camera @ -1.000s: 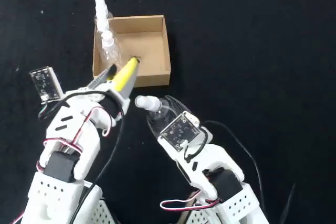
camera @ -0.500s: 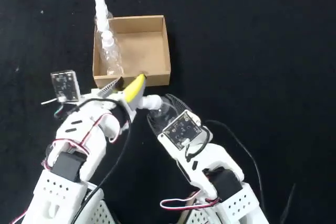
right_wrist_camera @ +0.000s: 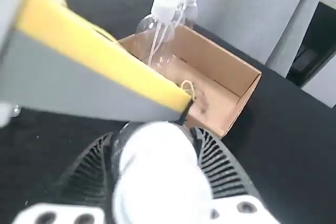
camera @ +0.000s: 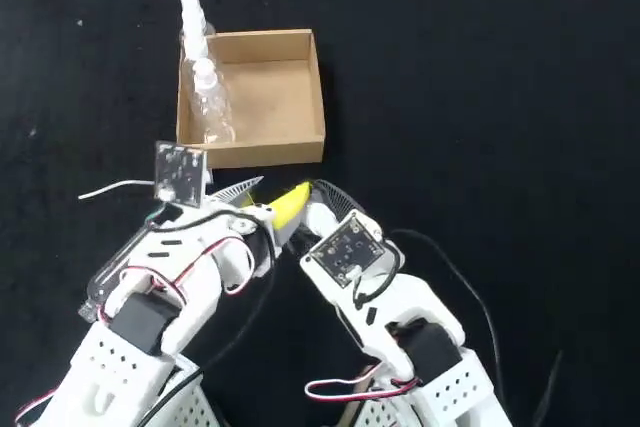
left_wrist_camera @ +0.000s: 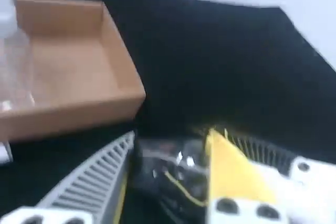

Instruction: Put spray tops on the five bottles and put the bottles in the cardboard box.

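Since a second ago the left hand has swung away from the front wall of the box and come sideways to the right hand; the right arm has kept its place. Now the left hand's yellow finger lies across just beyond the right hand's fingertips, over the white top of the bottle. Its grey finger is on the side toward the box. These two fingers stand apart, released. The right hand is clenched on the bottle, with a black ribbed finger on each side of it.

The box's front wall is just beyond both hands, with a narrow strip of black counter between. On the outer side of the right hand the counter runs wide up to its far edge. A second bottle stands inside the box near its left wall, and cardboard floor runs from it to the right wall. A third bottle stands at the box's far left corner; inside or just outside, I cannot tell. The thin white tube of a loose spray top lies on the counter at the outer side of the left hand.

The left arm leans inward toward the right one. The right arm is stretched forward and tilted a little toward the left arm.
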Motion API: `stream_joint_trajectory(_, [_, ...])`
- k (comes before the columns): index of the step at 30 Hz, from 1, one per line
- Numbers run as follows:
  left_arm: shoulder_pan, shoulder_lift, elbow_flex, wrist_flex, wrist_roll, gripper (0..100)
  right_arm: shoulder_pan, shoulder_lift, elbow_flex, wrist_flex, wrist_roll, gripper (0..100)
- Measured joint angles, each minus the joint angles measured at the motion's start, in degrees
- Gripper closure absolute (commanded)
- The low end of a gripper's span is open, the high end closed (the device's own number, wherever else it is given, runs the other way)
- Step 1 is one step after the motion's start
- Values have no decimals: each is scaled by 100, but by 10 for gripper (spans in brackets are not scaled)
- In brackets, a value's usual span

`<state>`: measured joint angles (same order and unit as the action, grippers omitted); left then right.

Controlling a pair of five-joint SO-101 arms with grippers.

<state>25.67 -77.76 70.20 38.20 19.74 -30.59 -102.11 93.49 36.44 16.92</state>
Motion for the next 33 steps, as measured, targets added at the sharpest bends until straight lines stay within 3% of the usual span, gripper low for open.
stream_joint_trajectory(20, [-1530,0,-615,62,484,802,-18,0,-9,325,-9,987])
stream_joint_trajectory(33, [-3095,0,-624,62,484,802,-18,0,-9,396,-9,987])
